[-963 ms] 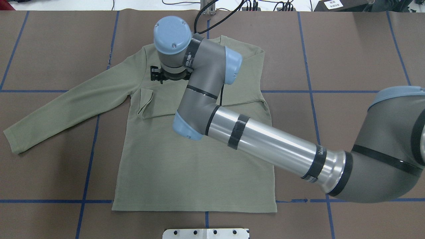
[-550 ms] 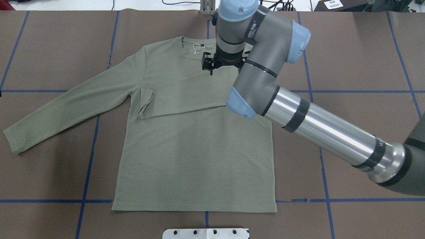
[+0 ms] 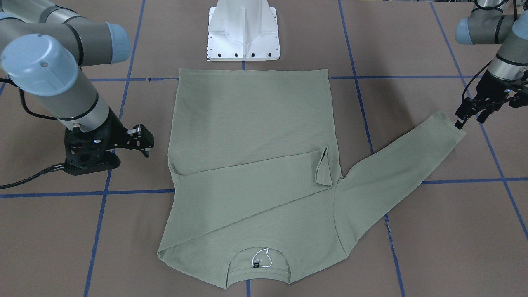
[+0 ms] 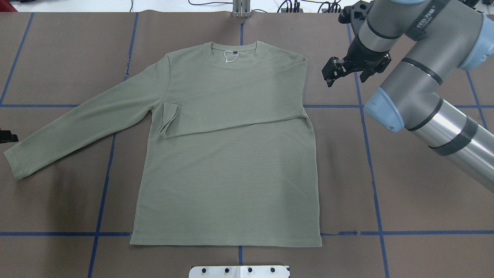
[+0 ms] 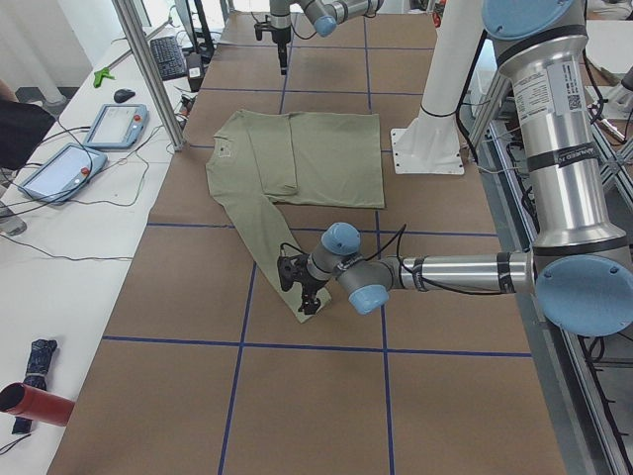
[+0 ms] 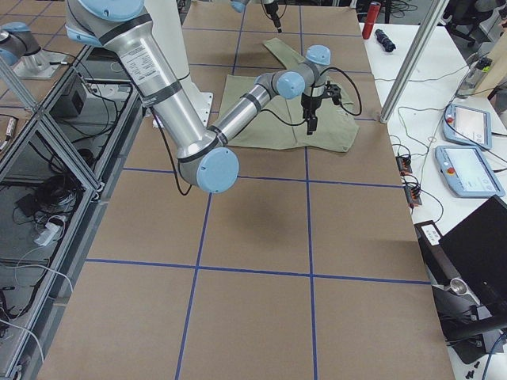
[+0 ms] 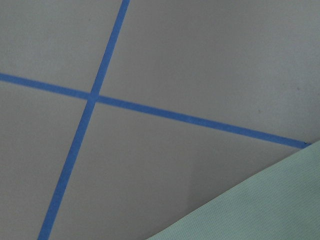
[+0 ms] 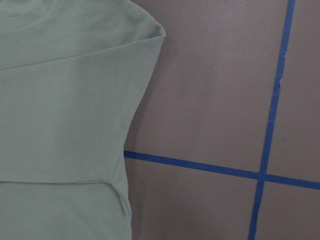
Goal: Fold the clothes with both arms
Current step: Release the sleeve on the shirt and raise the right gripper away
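The pale green shirt (image 4: 227,173) lies flat on the brown table, collar (image 4: 233,54) far from the robot. One sleeve (image 4: 231,104) is folded across the chest. The other sleeve (image 4: 77,119) stretches out to the overhead view's left. My right gripper (image 4: 332,74) hangs open and empty above bare table, just beyond the shirt's shoulder (image 8: 150,30). In the front-facing view my left gripper (image 3: 469,117) is open at the outstretched cuff (image 3: 447,123), one fingertip at its corner. The left wrist view shows only an edge of the shirt (image 7: 260,210).
The white pedestal base (image 3: 243,33) stands beyond the shirt's hem. Blue tape lines (image 4: 104,181) grid the table. A side table with tablets (image 5: 69,163) and a metal post (image 5: 148,69) runs along the collar side.
My right arm swung off the shirt's chest to the overhead view's right, past the shoulder, with the folded sleeve left lying in place. My left gripper has appeared at the left edge by the cuff.
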Robot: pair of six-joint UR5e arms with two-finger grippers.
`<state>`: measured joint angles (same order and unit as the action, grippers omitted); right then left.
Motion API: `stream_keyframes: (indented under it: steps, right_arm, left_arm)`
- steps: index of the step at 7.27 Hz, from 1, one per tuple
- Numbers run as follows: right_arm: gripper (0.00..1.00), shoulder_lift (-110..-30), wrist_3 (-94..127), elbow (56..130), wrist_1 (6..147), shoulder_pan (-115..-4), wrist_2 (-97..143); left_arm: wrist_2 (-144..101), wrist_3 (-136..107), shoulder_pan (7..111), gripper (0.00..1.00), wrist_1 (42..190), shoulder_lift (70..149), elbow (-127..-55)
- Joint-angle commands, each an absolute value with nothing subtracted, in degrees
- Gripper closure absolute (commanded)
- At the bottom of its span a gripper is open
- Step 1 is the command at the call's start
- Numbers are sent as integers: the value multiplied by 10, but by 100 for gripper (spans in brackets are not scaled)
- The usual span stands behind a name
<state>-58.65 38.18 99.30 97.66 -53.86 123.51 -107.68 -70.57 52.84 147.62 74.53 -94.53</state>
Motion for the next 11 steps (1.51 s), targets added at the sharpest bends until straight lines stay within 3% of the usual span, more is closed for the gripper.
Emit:
stream_keyframes:
  steps: [1, 11]
  right_arm:
    - [0, -606, 367, 1008, 977, -548, 1240]
    - [0, -607, 367, 1007, 976, -547, 1239]
  left_arm:
    - [-1051, -740, 480, 1, 1479, 730, -945]
    - [-1036, -740, 464, 1, 1478, 743, -904]
